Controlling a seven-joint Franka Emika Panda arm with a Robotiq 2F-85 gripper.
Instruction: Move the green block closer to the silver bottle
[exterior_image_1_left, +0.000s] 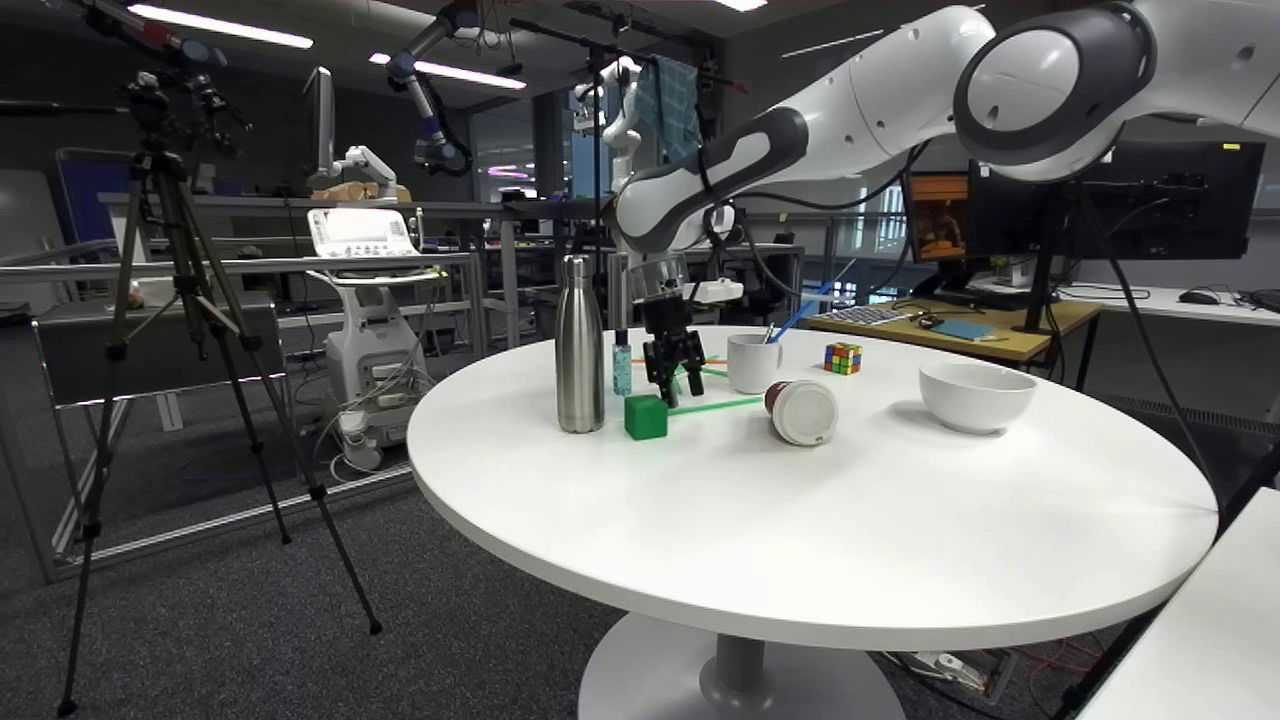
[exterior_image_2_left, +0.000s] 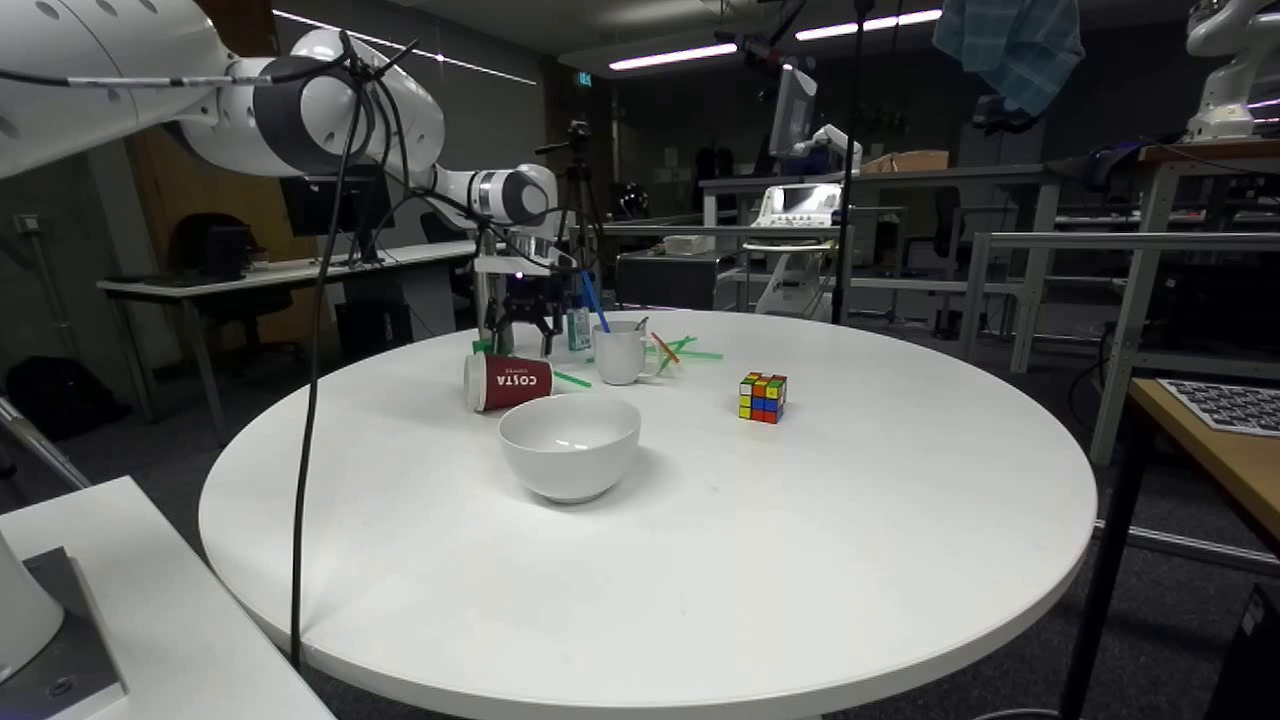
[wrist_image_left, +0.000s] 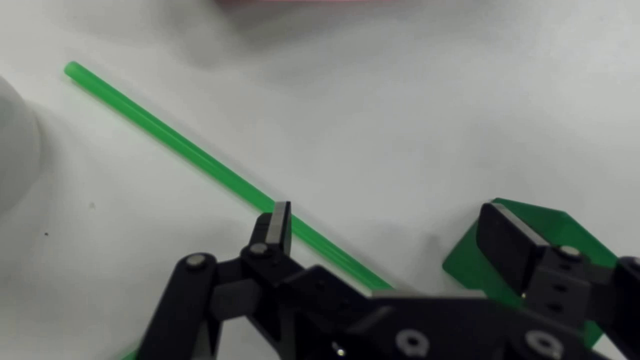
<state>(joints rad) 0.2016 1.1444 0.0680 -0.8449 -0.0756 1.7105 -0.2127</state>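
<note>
End effector (exterior_image_1_left: 684, 397): fingers apart, clamped on nothing; contact with green block (exterior_image_1_left: 645, 417) not determinable
Green block: on the desk (exterior_image_1_left: 800, 530), near the silver bottle (exterior_image_1_left: 580, 350), visible gap between them
Silver bottle: upright
Block-to-bottle move: no grasp in effect; grip, shift and release probably remain, though completion cannot be excluded

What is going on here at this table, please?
A robot arm reaches over the round table; its job is to move the green block closer to the silver bottle. The pincer is open, low and close to the block, gripping nothing. In the wrist view it partly covers the block; whether they touch, I cannot tell. The block stands near the bottle, with a gap between.
</note>
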